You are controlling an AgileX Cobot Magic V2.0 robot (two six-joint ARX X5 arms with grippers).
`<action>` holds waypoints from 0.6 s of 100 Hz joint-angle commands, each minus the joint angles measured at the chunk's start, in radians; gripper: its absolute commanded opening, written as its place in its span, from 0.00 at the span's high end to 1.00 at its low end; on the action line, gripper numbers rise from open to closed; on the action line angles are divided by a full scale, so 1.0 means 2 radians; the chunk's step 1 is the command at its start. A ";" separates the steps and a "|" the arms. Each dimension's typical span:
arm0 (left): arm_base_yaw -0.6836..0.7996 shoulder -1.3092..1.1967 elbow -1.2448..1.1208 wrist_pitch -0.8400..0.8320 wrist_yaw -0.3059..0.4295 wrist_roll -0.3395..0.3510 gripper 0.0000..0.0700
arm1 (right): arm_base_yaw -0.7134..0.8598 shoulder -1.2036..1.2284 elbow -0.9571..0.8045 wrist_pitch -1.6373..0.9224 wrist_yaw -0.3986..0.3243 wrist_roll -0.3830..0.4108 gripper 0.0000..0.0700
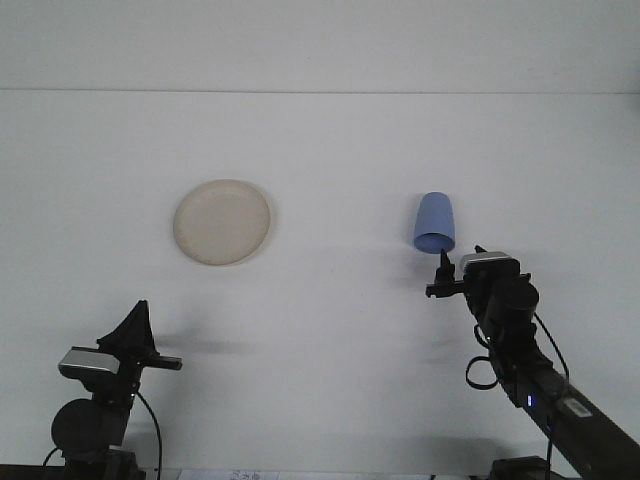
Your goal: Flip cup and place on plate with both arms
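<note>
A blue cup [435, 222] lies on its side on the white table right of centre, with its wide rim towards the near side. A round cream plate [222, 222] lies left of centre with nothing on it. My right gripper [461, 258] is stretched forward and sits just in front of the cup's lower right edge. It is open with nothing between its fingers, and I see no contact with the cup. My left gripper [140, 312] rests low at the near left, far from the plate, its fingers together in one point.
The white table [330, 330] runs back to a pale wall. My right arm [530, 370] and its cable slant across the near right corner.
</note>
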 commanded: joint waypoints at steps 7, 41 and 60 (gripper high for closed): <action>0.000 -0.001 -0.010 0.007 0.002 -0.005 0.98 | 0.002 0.054 0.005 0.063 0.000 -0.008 0.35; 0.000 -0.001 -0.010 0.007 0.002 -0.006 0.98 | -0.008 0.187 0.079 0.137 -0.021 -0.034 0.35; 0.000 -0.001 -0.010 0.007 0.002 -0.014 0.98 | -0.010 0.215 0.127 0.114 -0.035 -0.034 1.00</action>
